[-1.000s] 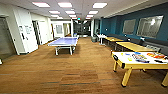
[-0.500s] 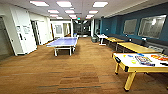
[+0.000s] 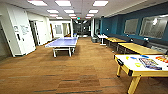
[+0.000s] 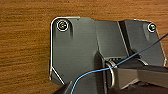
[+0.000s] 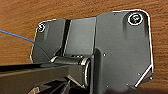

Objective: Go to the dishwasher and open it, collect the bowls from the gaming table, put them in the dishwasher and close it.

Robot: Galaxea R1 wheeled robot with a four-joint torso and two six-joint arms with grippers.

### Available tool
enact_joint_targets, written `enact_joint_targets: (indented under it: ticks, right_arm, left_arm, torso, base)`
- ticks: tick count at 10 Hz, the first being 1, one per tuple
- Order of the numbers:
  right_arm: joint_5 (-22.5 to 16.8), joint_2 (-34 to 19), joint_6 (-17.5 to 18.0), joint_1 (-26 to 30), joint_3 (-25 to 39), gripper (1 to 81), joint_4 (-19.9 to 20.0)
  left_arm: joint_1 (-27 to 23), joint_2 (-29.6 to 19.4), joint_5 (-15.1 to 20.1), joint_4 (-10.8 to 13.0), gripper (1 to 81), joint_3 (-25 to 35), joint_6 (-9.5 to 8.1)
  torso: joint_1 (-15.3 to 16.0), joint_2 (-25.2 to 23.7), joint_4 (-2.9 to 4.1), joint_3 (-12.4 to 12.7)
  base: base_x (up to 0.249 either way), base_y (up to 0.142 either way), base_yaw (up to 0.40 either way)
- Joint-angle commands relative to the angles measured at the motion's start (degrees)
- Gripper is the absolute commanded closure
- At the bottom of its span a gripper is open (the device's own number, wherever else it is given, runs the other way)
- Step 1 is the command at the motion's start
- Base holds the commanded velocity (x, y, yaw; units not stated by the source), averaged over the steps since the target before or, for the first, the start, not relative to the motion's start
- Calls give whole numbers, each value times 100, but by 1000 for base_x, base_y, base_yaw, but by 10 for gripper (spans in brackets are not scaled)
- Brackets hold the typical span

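The gaming table (image 3: pixel 140 65), white-topped on yellow legs, is standing at the right of the head view, carrying small yellow (image 3: pixel 137 64) and blue (image 3: pixel 144 56) bowls. Yellow-wood tables (image 3: pixel 139 48) are lining the teal wall behind it, and a blue ping-pong table (image 3: pixel 63 42) is sitting mid-room on the brown floor (image 3: pixel 82 72). Whether either end effector is spread or pressed together cannot be told.

On the brown wood-patterned floor (image 3: pixel 85 72) stands a white-topped counter (image 3: pixel 125 65) with yellow legs at the head view's right edge, carrying small yellow (image 3: pixel 137 64) and blue (image 3: pixel 144 56) bowls and flat colourful items too blurred to name, with yellow-wood-topped counters (image 3: pixel 138 48) behind it.
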Motion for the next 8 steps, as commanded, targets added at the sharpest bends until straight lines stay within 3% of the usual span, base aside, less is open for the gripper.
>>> enact_joint_targets:
  ticks: [1, 8]
  right_arm:
    - [-291, 5, 16, 282, 4, 10, 1]
    - [-300, 31, -2, 300, -5, 10, 11]
  left_arm:
    - [-328, -39, 265, -25, 10, -14, 10]
    - [-327, -39, 265, -16, 10, -14, 10]
  torso:
    - [0, 0, 0, 0]
    - [0, 0, 0, 0]
  base:
    - [275, 0, 0]
    - [276, 0, 0]
